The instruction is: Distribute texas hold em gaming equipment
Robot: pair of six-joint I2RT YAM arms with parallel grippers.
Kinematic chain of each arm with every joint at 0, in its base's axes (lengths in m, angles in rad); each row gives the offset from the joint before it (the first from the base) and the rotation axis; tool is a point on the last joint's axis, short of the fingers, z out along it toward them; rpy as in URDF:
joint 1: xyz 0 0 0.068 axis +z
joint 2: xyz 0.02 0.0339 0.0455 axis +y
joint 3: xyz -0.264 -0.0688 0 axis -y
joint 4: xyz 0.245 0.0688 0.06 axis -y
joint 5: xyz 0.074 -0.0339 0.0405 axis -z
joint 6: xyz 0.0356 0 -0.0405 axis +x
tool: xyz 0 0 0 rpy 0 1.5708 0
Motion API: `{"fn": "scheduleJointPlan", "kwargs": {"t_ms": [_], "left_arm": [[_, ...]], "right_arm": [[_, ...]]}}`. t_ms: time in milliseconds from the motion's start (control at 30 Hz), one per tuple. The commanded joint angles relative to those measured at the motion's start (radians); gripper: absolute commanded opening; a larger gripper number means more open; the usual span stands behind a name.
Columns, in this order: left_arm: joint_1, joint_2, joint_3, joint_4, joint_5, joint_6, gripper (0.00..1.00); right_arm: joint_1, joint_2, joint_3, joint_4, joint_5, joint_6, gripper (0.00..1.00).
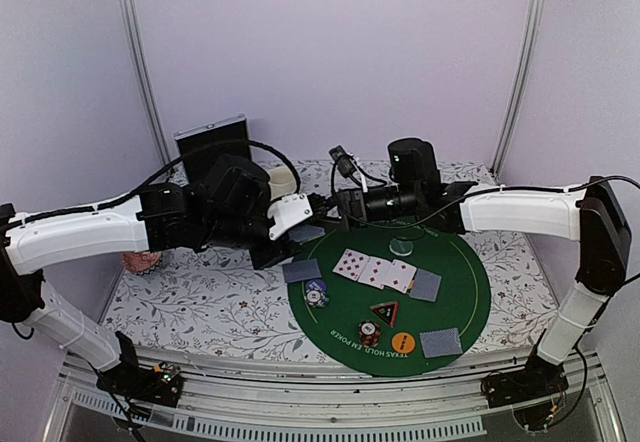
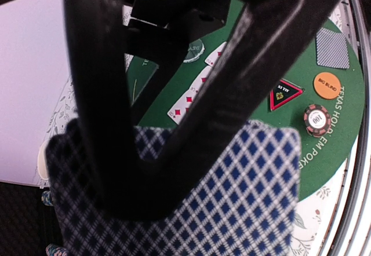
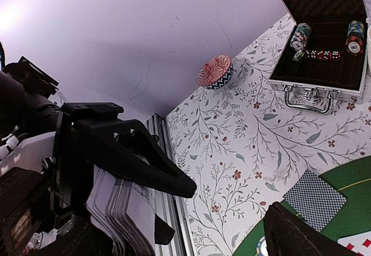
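Card deck (image 3: 123,209) in left tool (image 1: 298,230) — seemingly above mat (image 1: 470,292) edge.

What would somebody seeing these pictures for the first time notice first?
Probably the round green poker mat on the right half of the flowered table, with a row of face-up cards at its middle and chips and face-down cards around them. Next, the left gripper near the mat's far left edge, clamped on a deck of cards.
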Motion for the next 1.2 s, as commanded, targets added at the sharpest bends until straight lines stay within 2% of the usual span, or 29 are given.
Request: {"fn": "scheduleJointPlan", "kwargs": {"t_ms": [0, 267, 600, 800, 967, 1167], "left_arm": [[-0.003, 0.002, 0.013, 0.018, 0.0, 0.001, 0.46], [-0.003, 0.006, 0.003, 0.017, -0.012, 0.007, 0.45], [-0.004, 0.002, 0.001, 0.014, -0.014, 0.002, 0.44], [-0.003, 0.003, -0.002, 0.015, -0.016, 0.003, 0.44], [-0.004, 0.003, -0.004, 0.014, -0.019, 0.004, 0.44], [-0.004, 0.004, -0.006, 0.018, -0.013, 0.003, 0.44]], "right_arm": [[0.009, 0.011, 0.053, -0.036, 0.025, -0.005, 0.84], [0.002, -0.055, 0.058, -0.228, 0.13, -0.094, 0.54], [0.002, -0.094, 0.077, -0.307, 0.141, -0.13, 0.31], [0.0, -0.12, 0.112, -0.379, 0.163, -0.168, 0.03], [-0.013, -0.15, 0.134, -0.428, 0.148, -0.201, 0.02], [-0.035, -0.176, 0.115, -0.409, 0.079, -0.2, 0.02]]}}
